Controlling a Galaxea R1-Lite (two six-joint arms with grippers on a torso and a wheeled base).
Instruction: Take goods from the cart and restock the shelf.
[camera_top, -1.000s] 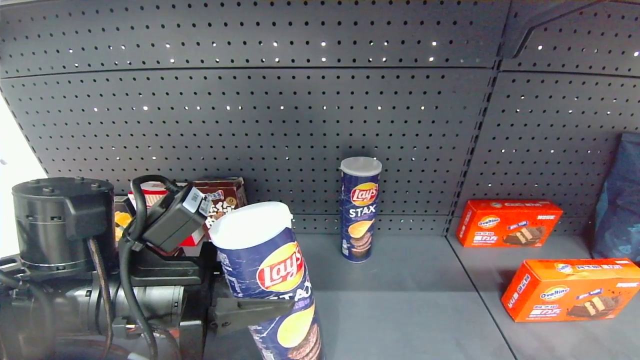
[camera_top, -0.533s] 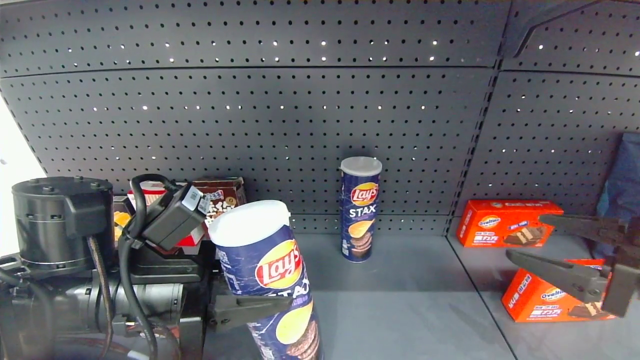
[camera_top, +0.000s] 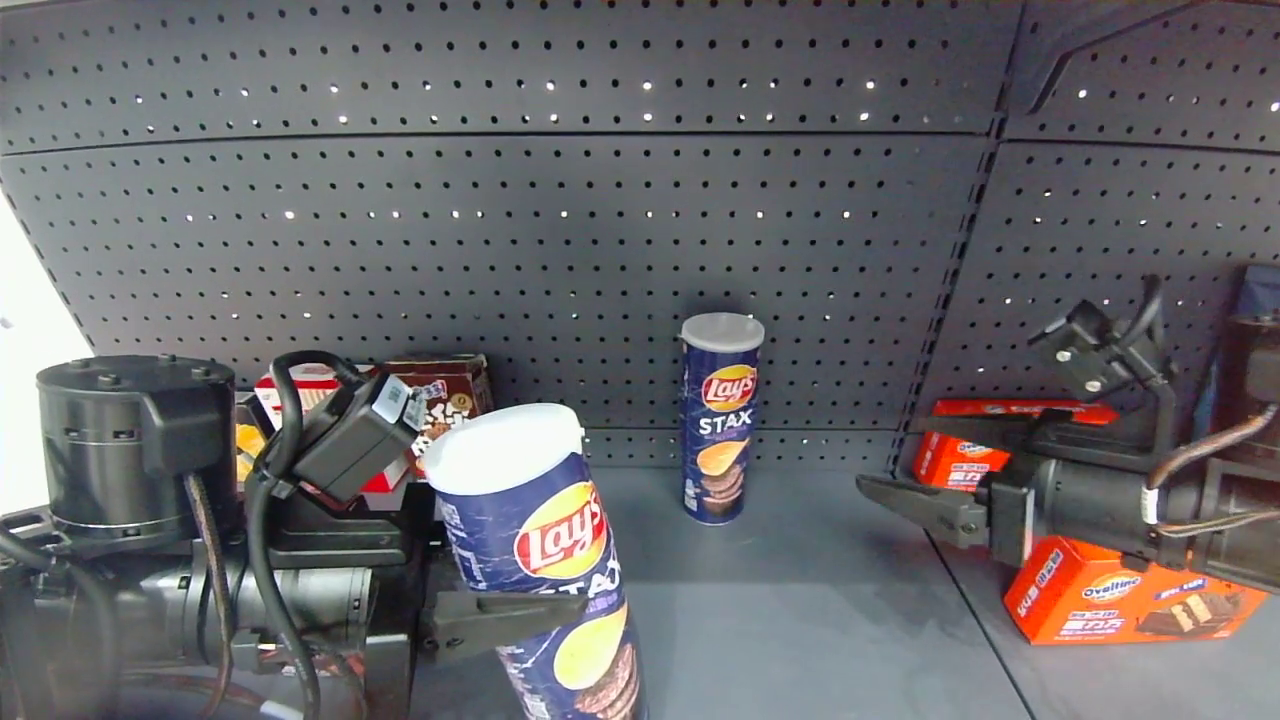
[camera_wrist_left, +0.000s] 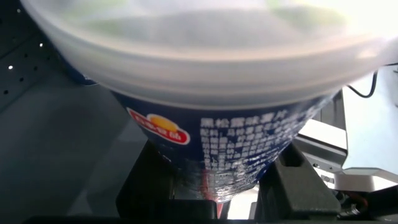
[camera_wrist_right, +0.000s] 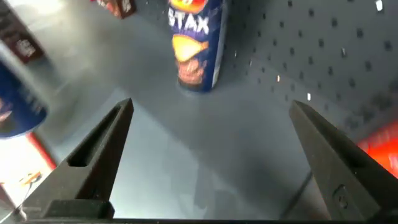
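**— Fingers first: what are the left ones doing?**
— Clamped on the can (camera_top: 530, 560), pads (camera_wrist_left: 149, 186) on either side of its body, well below the lid. My left gripper (camera_top: 545, 612) holds it lid-up and leaning a little, at the front of the shelf (camera_top: 800, 600), left of centre. Whether its base touches down, I cannot tell.

**— Why grip there?**
— It keeps the lid clear, I judge, and lets the base meet the shelf flat.

**— And the right?**
— My right gripper (camera_top: 890, 455) hangs low over the shelf with its fingers (camera_wrist_right: 93, 155) wide apart and nothing between them, aimed at the second can (camera_top: 720, 420).

**— Where does that one stand?**
— Upright against the pegboard (camera_top: 600, 250), label facing out. It probably sits back there to leave room in front, and I would say mine belongs near it.

**— What is inside anything?**
— Both cans are lidded, so I cannot see their contents. Two orange boxes (camera_top: 1100, 600) lie shut on the right, one at the back and one nearer the front. A brown box (camera_top: 445, 390) stands at the back left.
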